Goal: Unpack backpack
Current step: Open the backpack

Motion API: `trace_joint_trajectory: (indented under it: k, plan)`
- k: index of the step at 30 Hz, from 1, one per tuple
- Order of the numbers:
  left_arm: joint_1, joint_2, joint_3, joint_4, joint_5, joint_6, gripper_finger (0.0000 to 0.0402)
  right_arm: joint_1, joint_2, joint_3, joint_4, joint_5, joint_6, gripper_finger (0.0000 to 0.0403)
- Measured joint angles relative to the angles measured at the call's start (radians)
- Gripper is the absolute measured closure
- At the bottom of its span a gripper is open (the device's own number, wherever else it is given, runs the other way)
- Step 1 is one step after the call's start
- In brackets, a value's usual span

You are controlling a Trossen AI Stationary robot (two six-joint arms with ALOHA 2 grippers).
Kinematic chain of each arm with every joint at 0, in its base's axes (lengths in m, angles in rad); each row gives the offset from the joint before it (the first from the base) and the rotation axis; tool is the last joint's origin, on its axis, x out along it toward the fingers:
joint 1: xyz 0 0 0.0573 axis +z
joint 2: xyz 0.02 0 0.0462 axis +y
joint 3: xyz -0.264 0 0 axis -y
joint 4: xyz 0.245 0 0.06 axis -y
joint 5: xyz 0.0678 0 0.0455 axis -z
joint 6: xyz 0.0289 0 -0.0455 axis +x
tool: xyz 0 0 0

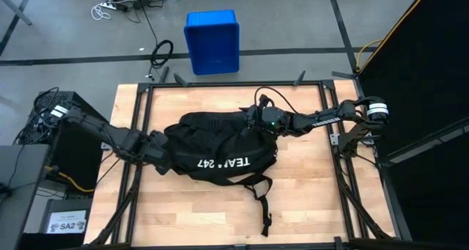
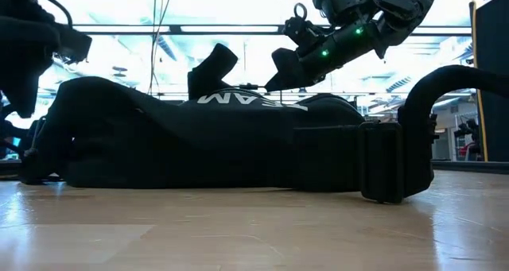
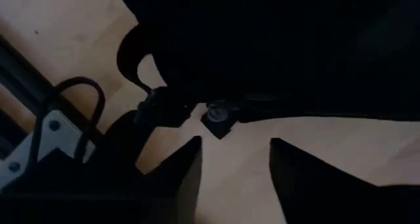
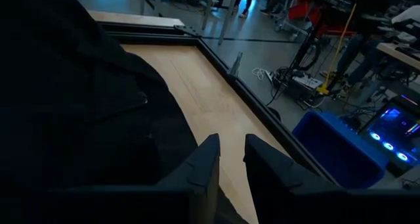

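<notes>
Table (image 1: 308,206) front bare; backpack (image 1: 220,151) centered, grippers flanking.

table (image 1: 308,199) — light wood, black frame | on it — backpack (image 1: 212,151), lying flat, mid-table

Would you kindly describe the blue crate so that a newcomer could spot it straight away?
Start at the wooden table, where the black backpack lies. Look past the table's far edge to the grey floor: the blue crate stands there alone. It is the only bright blue, box-shaped thing, set among dark cables.
</notes>
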Motion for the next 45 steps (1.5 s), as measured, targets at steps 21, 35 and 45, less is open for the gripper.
trace_joint_trajectory:
  k: [21, 35, 45]
  plan:
    - [0.023, 0.272, 0.001, 0.001, -0.122, -0.134, 0.0193, 0.002, 0.000, 0.000, 0.079, 0.000, 0.000, 0.0354]
    - [0.100, 0.315, -0.041, 0.057, -0.285, -0.069, 0.0282, 0.004, 0.000, 0.000, 0.083, 0.000, 0.000, 0.0372]
    - [0.172, 0.315, -0.055, 0.199, -0.228, 0.198, 0.0398, 0.004, 0.000, 0.000, 0.087, -0.001, 0.000, 0.0376]
